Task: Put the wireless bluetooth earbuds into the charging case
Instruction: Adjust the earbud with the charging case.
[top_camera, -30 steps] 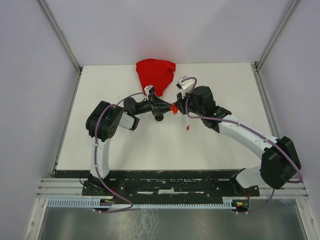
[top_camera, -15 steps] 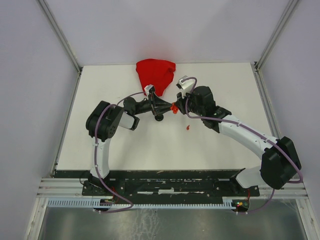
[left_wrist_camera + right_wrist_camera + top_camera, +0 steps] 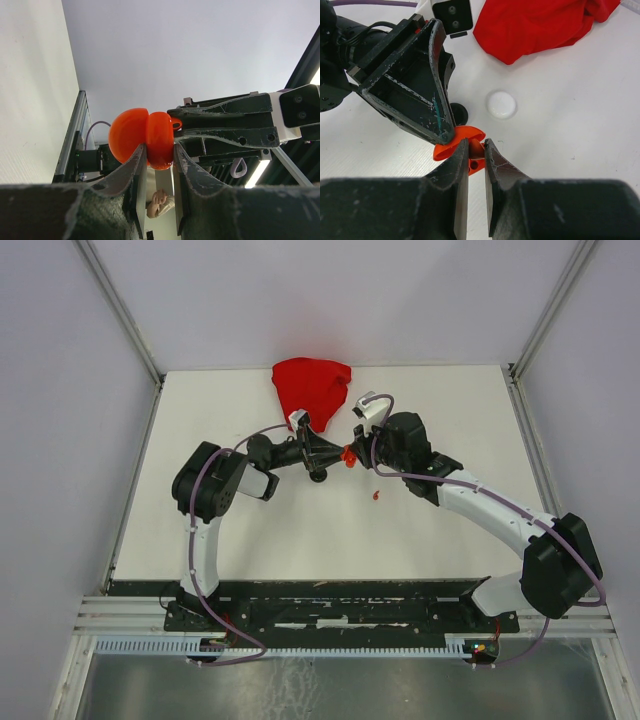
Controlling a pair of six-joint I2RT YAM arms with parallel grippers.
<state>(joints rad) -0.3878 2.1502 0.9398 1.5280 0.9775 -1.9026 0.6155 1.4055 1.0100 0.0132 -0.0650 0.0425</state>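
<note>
My left gripper (image 3: 159, 150) is shut on one half of an open red charging case (image 3: 161, 131); the other half (image 3: 127, 136) swings out to its left. Seen from above, the case (image 3: 348, 455) hangs over the table between both grippers. My right gripper (image 3: 476, 145) is shut on a small red piece, apparently a red earbud (image 3: 476, 148), pressed against the case's open inside (image 3: 465, 134). The left gripper's fingers (image 3: 439, 112) reach the case from the upper left. Another red earbud (image 3: 375, 496) lies loose on the table below the grippers.
A large red cloth (image 3: 312, 387) lies at the back of the white table (image 3: 450, 410). A round black case (image 3: 456, 113) and a white round case (image 3: 501, 104) rest on the table just beyond the grippers. Metal frame rails (image 3: 128, 340) edge the table.
</note>
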